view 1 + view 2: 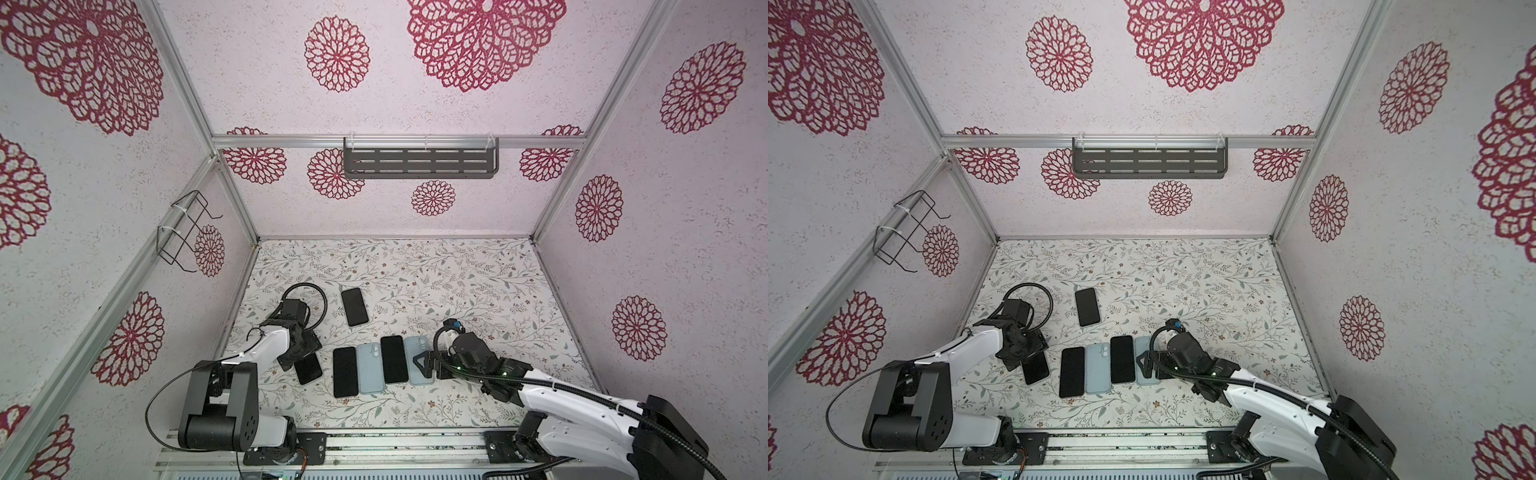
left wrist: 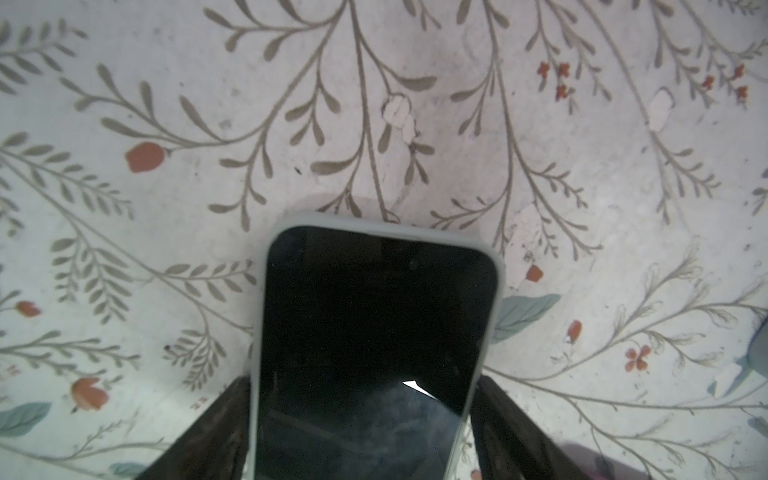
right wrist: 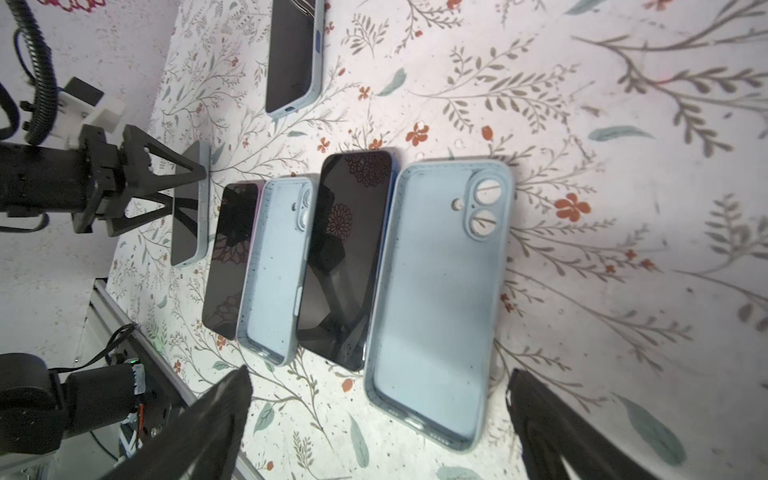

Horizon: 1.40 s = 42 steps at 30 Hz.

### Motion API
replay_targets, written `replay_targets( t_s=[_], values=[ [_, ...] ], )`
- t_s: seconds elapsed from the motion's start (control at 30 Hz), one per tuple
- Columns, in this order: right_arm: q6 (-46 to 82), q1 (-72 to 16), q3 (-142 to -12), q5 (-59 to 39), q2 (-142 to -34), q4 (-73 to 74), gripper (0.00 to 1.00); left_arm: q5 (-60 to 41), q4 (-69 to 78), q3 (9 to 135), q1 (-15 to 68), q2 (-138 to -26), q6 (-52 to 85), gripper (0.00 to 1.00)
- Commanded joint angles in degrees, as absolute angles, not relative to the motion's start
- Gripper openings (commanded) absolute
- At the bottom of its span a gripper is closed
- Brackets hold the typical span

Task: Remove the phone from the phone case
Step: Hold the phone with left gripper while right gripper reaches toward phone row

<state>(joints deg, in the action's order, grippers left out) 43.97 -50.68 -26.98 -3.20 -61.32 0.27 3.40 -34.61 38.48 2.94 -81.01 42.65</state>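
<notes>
Left hand (image 1: 300, 351) is down low at the near-left of the table (image 1: 478, 291), its two dark fingers (image 2: 224, 419) straddling the long edges of the cased phone (image 2: 374, 324). They're close on both sides, though I cannot tell from here whether they press on it or only bracket it. Right hand (image 3: 380, 376) hangs wide and empty at the end of an empty blue case (image 3: 436, 291). My read: this is the grab before the peel, so the squeeze wants to land on the soft rim (image 2: 382, 220), not the glass, and firmly enough to pin it, leaving a corner free for the right hand to pry. Pinch too hard and the case clamps tighter onto the phone; too light and that slick slab may skid on the printed table cover. The rim looks like pale matte silicone, rounded at the corners, standing just proud of a glossy black screen. Next to the empty case lies a bare phone (image 3: 349, 257), mirror-dark, then a second speckled case (image 3: 274, 266) with round camera cut-outs. Another cased phone (image 1: 354, 306) lies farther back.
</notes>
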Motion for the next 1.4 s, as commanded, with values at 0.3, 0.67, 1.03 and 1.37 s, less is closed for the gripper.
replay_targets(
  t_s=[0.3, 0.67, 1.03, 1.37],
  values=[
    [41.6, -51.9, -36.5, -11.0, -71.5, 8.9, 0.99, -6.0, -30.6, 34.1, -0.7, -74.4, 44.6, 0.64],
    [41.1, -54.7, -44.2, -15.4, -82.5, 12.4, 0.99, -2.8, -33.7, 35.3, -0.3, -73.0, 45.4, 0.92],
    [40.4, -55.3, -44.7, -15.9, -83.1, 12.8, 0.99, 2.0, -36.1, 41.0, 4.1, -80.9, 42.5, 0.97],
    [40.8, -55.5, -43.3, -15.5, -82.4, 13.8, 0.99, 5.0, -38.3, 46.2, 6.2, -88.4, 41.8, 0.99]
  ],
)
